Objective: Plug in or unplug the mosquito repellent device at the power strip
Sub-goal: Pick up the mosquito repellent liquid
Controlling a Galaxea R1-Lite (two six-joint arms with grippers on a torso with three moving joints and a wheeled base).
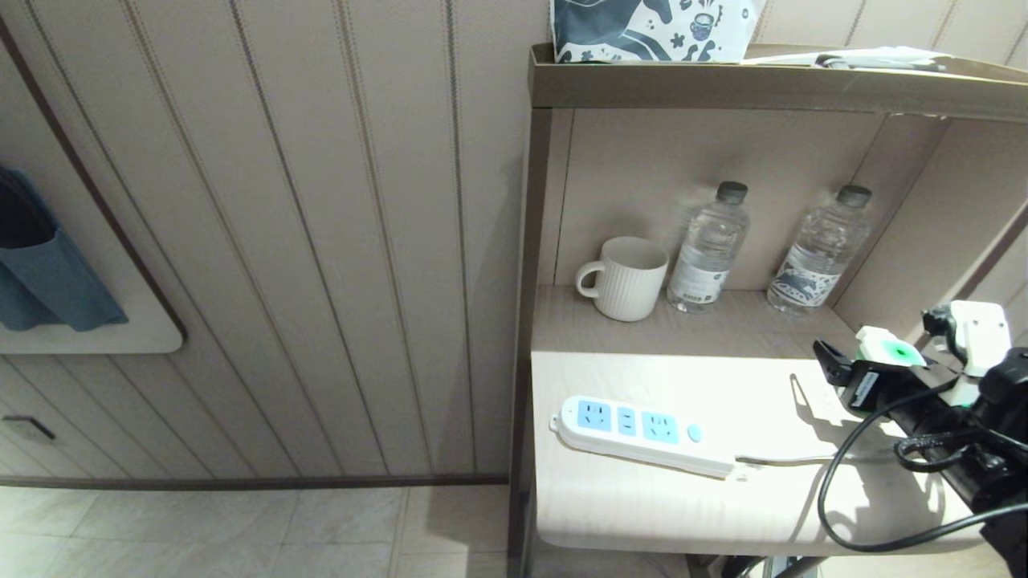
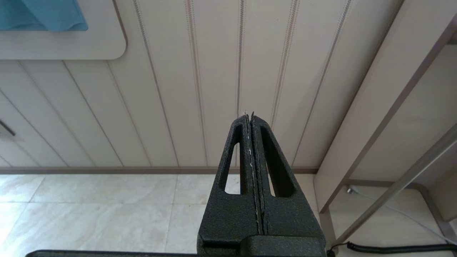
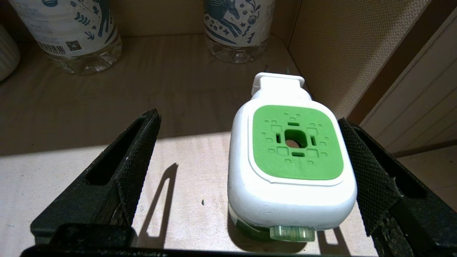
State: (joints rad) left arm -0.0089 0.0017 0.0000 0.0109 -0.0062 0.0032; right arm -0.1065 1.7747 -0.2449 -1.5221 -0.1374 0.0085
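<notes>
On the table, left to right: power strip (image 1: pixel 642 434) mid-table, sockets empty, then mosquito repellent device (image 3: pixel 291 162) near the right edge between the right gripper (image 1: pixel 863 372)'s wide-open, empty fingers, hugging one finger, prongs pointing away toward the back.

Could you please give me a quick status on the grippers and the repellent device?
Right gripper open around the repellent device, not yet closed. Left gripper shut, parked away. Power strip sockets empty. Strip's cord between device and strip.
</notes>
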